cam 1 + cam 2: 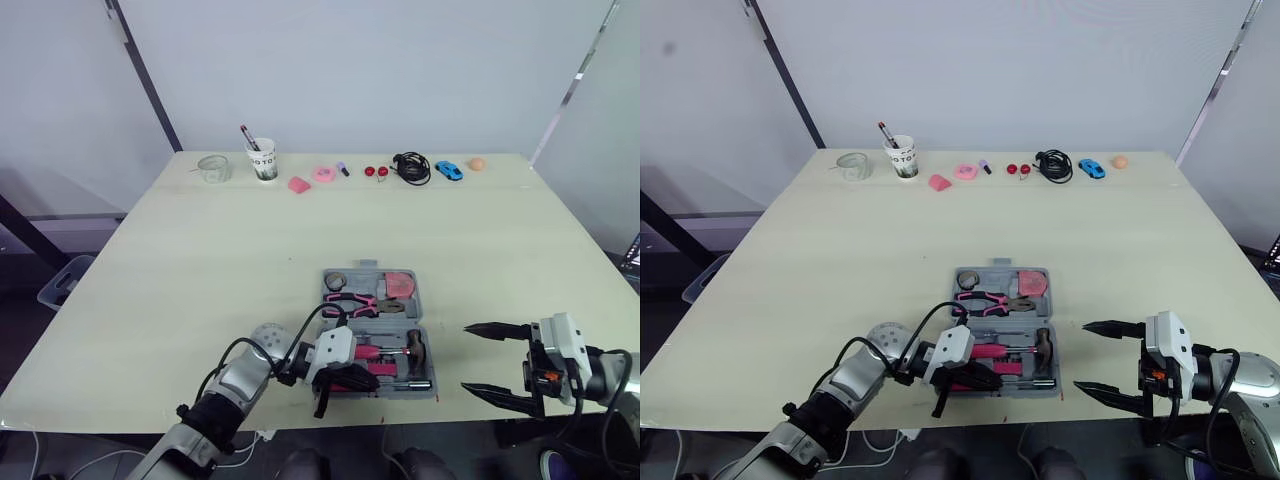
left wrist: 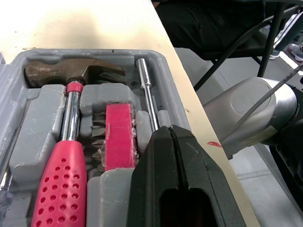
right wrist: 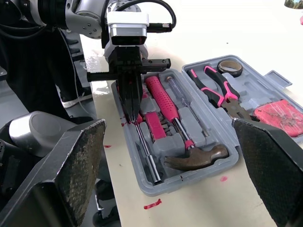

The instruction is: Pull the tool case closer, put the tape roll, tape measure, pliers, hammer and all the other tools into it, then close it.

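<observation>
Currently the grey tool case (image 2: 35,137) lies open at the near edge of the table (image 1: 200,260), with hammer (image 3: 196,156), pliers (image 3: 215,90), tape roll (image 3: 229,67) and pink tape measure (image 3: 279,116) bedded inside. Left gripper (image 2: 170,135) over its near half, fingers pressed together, tips at a steel rod (image 2: 147,94). Right gripper (image 1: 467,357) just right of the case, fingers spread wide.

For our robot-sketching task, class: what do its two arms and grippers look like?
The left arm and right arm are silver-grey, with looping black cables. The left gripper and right gripper each have a white boxy block and two black fingers tapering to points.
</observation>
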Controlling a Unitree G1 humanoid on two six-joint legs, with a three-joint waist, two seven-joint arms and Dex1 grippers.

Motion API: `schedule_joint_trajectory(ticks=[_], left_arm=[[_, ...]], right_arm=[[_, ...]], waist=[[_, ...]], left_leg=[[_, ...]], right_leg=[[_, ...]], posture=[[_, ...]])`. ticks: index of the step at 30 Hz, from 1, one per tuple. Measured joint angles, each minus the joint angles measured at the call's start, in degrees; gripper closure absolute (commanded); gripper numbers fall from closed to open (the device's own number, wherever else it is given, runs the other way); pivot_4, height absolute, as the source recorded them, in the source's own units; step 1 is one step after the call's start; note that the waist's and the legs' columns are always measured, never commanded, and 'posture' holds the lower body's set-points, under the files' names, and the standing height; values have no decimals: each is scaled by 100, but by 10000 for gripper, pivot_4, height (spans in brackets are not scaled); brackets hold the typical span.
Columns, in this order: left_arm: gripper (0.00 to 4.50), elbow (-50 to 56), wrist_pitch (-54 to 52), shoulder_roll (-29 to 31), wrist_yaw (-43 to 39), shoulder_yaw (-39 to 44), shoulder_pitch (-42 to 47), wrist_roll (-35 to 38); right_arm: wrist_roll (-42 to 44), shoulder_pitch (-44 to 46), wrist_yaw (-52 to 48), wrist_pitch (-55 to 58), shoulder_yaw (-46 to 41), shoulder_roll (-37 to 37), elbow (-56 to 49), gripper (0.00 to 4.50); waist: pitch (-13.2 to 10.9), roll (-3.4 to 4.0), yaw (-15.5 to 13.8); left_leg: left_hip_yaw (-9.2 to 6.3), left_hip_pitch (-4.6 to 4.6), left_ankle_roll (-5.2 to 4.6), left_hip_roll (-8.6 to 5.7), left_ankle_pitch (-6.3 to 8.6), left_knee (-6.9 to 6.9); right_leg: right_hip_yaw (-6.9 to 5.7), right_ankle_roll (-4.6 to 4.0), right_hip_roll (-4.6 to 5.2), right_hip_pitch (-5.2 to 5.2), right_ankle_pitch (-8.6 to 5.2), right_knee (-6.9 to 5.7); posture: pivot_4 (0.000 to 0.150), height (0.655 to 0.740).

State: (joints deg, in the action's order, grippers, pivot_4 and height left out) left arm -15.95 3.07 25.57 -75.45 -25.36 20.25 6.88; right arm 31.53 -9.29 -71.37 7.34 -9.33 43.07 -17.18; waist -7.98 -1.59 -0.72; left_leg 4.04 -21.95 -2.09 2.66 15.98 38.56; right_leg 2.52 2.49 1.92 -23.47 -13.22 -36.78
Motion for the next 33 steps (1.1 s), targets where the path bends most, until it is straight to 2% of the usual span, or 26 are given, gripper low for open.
schedule_joint_trajectory(ticks=[8,12,17,24,26,28,33], left_arm=[[44816,93,-222,24,40,360,-186,321],[44816,774,-559,229,144,886,-338,767],[44816,1544,-1081,458,604,1666,-682,1315],[44816,2162,-1527,709,1444,2672,-1488,1590],[39833,2205,-1544,759,1609,2831,-1732,1588],[32455,2289,-1543,759,1898,3142,-2149,1586],[7627,2437,-1528,732,2371,3681,-3007,1586]], right_arm=[[19,-12,55,8,-3,-38,4,0],[56,-35,177,31,-17,-164,51,0],[55,-43,373,-7,-79,-350,328,0],[-133,-12,1045,-134,-318,-696,725,0],[-141,-37,1210,-133,-352,-813,781,0],[-178,-87,1442,-128,-408,-944,873,0],[-446,-392,1933,-283,-507,-1211,1127,0]], waist=[[0,-1,1],[-2,-3,2],[-2,-2,2],[-2,-2,4],[-3,0,4],[-3,-1,6],[-4,2,-16]], left_leg=[[-3,-2,0,2,0,0],[-4,-3,0,4,0,0],[-4,-2,0,5,0,-1],[1,1,0,9,0,-3],[2,1,1,10,0,-6],[3,3,1,18,0,-7],[11,5,1,38,0,-8]], right_leg=[[0,0,0,-1,0,0],[-1,0,2,-1,0,0],[-1,0,3,-1,0,0],[-2,0,5,-1,0,0],[-2,0,5,-3,0,0],[-2,-1,7,-3,0,0],[-2,-1,12,-3,0,1]], posture=[[1500,7400],[1500,7400],[1500,7400],[1500,7400],[1500,7400],[1500,7400],[1500,7400]])
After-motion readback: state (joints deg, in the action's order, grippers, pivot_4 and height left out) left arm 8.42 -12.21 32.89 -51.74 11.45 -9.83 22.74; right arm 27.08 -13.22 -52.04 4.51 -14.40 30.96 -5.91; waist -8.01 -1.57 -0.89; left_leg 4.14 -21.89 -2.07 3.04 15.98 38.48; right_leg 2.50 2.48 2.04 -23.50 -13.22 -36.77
